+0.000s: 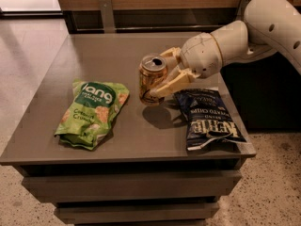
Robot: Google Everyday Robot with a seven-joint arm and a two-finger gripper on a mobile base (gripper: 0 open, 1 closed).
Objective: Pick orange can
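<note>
Bags lie nearest: green bag (91, 112) left, blue bag (207, 119) right. Between them and just behind, the can (149, 78) sits near upright mid-table (108, 48). The gripper (160, 75), reaching from the can's right, has closed on its sides.

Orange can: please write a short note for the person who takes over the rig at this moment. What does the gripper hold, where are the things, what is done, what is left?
Gripper: shut on the orange can, one finger on each side of it, above the middle of the table.
Orange can: roughly upright and off the table top; its shadow lies on the surface just below it. The green snack bag lies to its left and the dark blue chip bag to its right; it touches neither.
Done: can grasped and off the surface.
Left: probably only to raise it higher, slowly, and hold it steady.
</note>
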